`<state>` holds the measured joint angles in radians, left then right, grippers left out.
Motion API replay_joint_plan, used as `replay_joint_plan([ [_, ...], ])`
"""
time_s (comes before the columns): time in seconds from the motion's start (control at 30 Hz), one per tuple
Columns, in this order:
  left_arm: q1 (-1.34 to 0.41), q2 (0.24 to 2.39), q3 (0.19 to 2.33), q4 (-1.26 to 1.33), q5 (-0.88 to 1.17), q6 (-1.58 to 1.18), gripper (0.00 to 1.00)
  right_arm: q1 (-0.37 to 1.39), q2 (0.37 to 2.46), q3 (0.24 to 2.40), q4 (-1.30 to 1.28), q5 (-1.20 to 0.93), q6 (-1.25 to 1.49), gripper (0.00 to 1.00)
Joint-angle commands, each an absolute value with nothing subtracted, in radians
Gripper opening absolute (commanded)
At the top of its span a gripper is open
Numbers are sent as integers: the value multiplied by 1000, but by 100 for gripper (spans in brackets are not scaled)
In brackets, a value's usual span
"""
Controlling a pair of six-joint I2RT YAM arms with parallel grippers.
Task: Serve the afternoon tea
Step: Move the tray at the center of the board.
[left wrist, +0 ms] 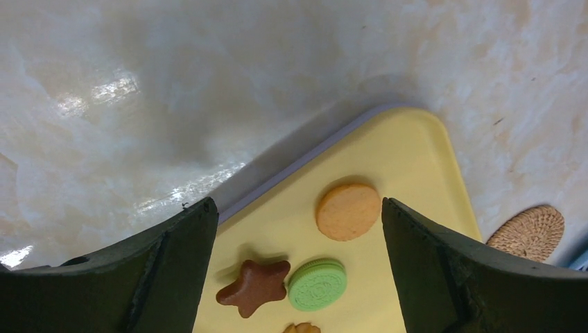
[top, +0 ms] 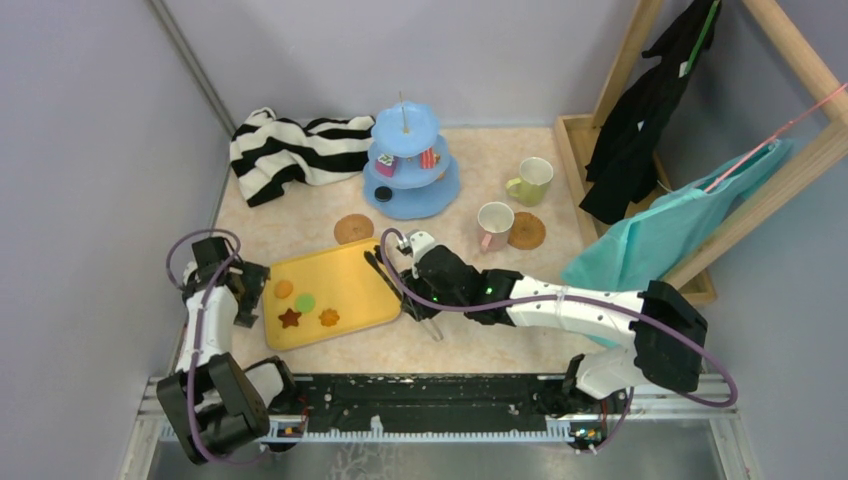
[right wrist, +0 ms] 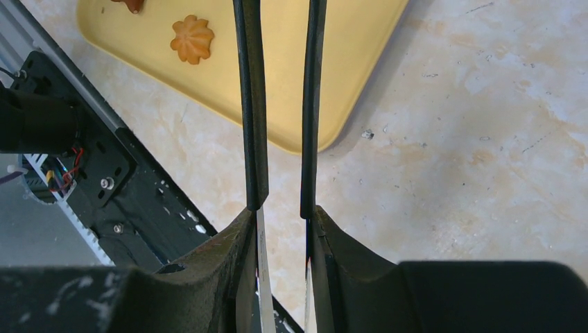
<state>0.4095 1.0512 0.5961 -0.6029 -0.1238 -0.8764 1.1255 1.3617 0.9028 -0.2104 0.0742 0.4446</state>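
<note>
A yellow tray (top: 350,270) holds a round orange cookie (top: 284,288), a green cookie (top: 305,301), a brown star (top: 289,318) and an orange flower cookie (top: 329,317). My left gripper (top: 250,290) is open and empty above the tray's left edge (left wrist: 409,159), with the orange cookie (left wrist: 348,211), green cookie (left wrist: 317,284) and star (left wrist: 254,286) between its fingers. My right gripper (top: 412,298) is shut on black-tipped tongs (right wrist: 251,104) over the tray's near right corner (right wrist: 347,62). The light-blue stand (top: 410,185) carries cake slices (top: 428,158). A pink-handled cup (top: 494,225) and a yellow-green cup (top: 532,180) stand right of it.
One cork coaster (top: 353,228) lies behind the tray, another (top: 526,231) beside the pink-handled cup. A striped cloth (top: 295,150) lies at the back left. A wooden rack (top: 800,160) with black and teal garments (top: 670,230) fills the right. The base rail (top: 430,400) runs along the near edge.
</note>
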Motion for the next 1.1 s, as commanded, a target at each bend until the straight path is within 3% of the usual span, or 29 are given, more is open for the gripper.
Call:
replay_joint_plan([
  [0.0,426,1056,568,-565,-108,-900,93,1136,1329,925,-189,83,430,30],
  [0.8,419,936,444,-508,159,-924,86,1136,1342,938,-198,98,448,29],
  [1.07,314,929,441,-456,171,-1000,85,1136,1367,954,-219,97,443,29],
])
